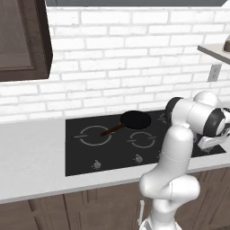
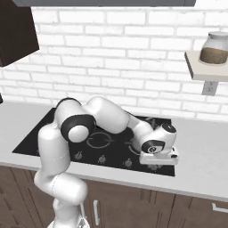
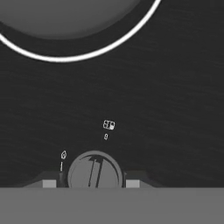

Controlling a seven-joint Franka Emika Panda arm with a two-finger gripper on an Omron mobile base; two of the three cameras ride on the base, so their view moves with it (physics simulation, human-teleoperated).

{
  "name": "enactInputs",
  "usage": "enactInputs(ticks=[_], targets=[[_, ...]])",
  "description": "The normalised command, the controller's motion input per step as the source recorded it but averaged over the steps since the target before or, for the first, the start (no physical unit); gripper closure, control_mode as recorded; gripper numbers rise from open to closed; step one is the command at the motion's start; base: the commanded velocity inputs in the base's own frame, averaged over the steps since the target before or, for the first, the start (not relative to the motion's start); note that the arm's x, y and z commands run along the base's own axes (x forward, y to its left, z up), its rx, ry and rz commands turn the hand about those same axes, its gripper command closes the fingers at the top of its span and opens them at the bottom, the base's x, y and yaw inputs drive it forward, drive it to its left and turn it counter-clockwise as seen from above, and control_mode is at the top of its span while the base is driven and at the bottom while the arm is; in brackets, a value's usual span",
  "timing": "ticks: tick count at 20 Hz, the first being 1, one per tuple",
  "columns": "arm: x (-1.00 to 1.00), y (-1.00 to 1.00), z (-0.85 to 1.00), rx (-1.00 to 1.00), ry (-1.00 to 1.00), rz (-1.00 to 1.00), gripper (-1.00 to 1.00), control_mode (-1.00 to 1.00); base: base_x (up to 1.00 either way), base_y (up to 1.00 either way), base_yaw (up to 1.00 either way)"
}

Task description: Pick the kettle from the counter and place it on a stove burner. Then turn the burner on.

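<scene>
Stove knob (image 3: 95, 171) is flanked by the gripper (image 3: 91, 183)

Both fingertips (image 3: 49, 183) are seen beside the grey knob at lower centre, apparently closed on it.

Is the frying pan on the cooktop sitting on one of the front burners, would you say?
No, the frying pan sits at the back of the cooktop, behind both front ring marks.

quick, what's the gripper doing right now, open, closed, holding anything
Gripper: closed on a grey stove knob, one finger on each side, low over the black stove.
</scene>
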Motion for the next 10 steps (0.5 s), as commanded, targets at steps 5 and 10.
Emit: enactInputs(ticks=[5, 10], targets=[[0.0, 0.07, -0.24, 0.0, 0.0, 0.26, 1.0, -1.0, 0.0, 0.0, 0.0], [0.0, 0.05, -0.26, 0.0, 0.0, 0.28, 1.0, -1.0, 0.0, 0.0, 0.0]])
